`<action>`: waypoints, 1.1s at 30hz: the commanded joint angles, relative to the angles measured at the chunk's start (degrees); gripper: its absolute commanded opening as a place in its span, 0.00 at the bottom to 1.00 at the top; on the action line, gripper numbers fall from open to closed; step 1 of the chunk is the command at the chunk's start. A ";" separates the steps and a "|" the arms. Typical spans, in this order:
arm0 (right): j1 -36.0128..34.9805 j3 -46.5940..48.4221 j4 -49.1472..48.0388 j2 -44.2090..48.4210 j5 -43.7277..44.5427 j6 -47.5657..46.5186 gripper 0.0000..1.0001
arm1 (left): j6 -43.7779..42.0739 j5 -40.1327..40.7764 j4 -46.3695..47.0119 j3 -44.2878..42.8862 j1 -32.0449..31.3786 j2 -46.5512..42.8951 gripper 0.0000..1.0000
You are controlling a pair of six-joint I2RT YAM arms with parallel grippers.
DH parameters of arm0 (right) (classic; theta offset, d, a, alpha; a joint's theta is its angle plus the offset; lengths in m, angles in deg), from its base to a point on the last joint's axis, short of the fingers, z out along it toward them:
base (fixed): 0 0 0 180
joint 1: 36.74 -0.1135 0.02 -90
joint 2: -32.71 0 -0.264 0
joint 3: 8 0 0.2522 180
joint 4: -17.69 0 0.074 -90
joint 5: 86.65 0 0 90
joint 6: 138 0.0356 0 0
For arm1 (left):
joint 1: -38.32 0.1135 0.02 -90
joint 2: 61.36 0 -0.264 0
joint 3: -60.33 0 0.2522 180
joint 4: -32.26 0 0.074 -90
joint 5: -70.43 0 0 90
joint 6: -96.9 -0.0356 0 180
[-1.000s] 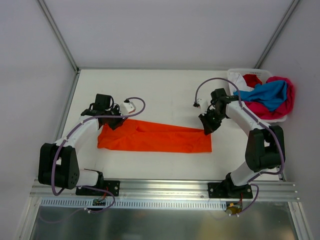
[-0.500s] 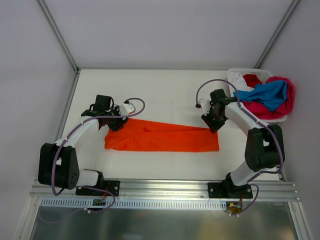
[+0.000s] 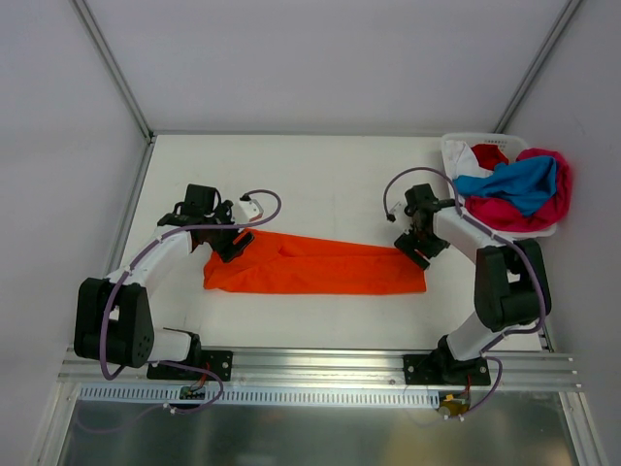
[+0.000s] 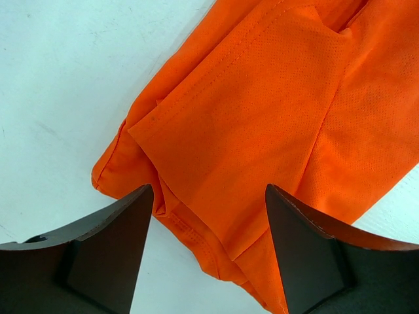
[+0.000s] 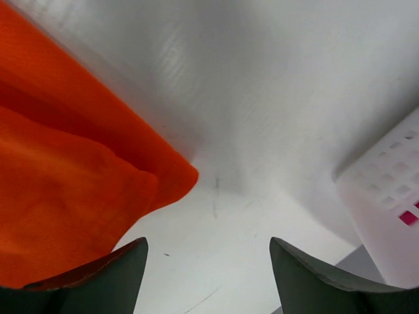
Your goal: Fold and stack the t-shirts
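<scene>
An orange t-shirt lies folded into a long strip across the middle of the table. My left gripper hangs open just over its left end, the cloth lying loose below the spread fingers. Over the strip's right end my right gripper is open too; in its wrist view the orange corner lies left of the gap and bare table shows between the jaws. More t-shirts, blue, pink, red and white, are heaped in the basket.
A white plastic basket stands at the table's back right corner, close to my right arm; its perforated wall shows in the right wrist view. Metal frame posts rise at the back corners. The white tabletop stretches behind the orange strip.
Both grippers have opened and let go of the orange t-shirt. Before that the cloth was drawn to the right; it now lies flat.
</scene>
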 commanded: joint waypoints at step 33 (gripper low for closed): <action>-17.75 -7.09 -18.21 2.69 3.48 -14.02 0.78 | -2.55 30.35 21.54 9.17 -13.60 3.02 0.84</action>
